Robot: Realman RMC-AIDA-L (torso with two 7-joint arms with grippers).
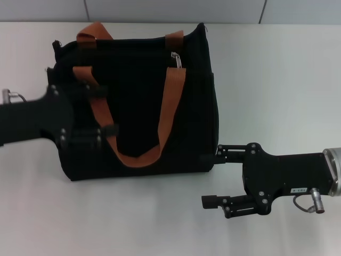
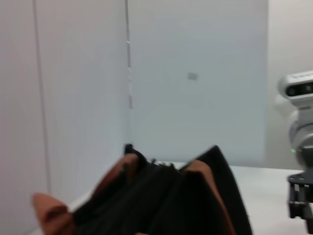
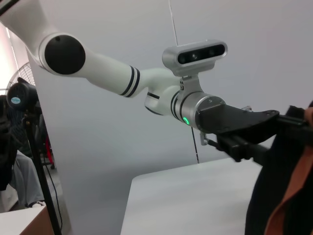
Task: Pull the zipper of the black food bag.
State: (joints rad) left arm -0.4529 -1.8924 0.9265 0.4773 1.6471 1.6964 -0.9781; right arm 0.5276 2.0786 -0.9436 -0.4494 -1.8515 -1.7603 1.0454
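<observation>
Closest to my head camera is my right gripper [image 1: 211, 177], reaching in low from the right with its jaws spread wide and gripping nothing; one finger touches or nearly touches the lower right corner of the black food bag [image 1: 141, 101], the other hangs over the bare white table [image 1: 277, 80] just in front of it. On the other side my left gripper [image 1: 101, 112] lies over the bag's left end, level with the near orange-brown strap [image 1: 136, 122]; its two fingers stand apart, one above the other, dark against the dark fabric, and I cannot tell whether they pinch any cloth between them. That bag sits on its side in the middle of the table, pocket face up, with the far strap [image 1: 93, 31] arching at its upper edge; the zipper [image 1: 177, 59] is a small silver tab near the bag's upper right, just above where the near strap meets the fabric, well apart from both of my grippers. From my left wrist I see the bag's rim and strap tops [image 2: 161, 200] close below; from my right wrist I see my left arm [image 3: 122, 78] stretched across to the bag's edge [image 3: 283, 181].
</observation>
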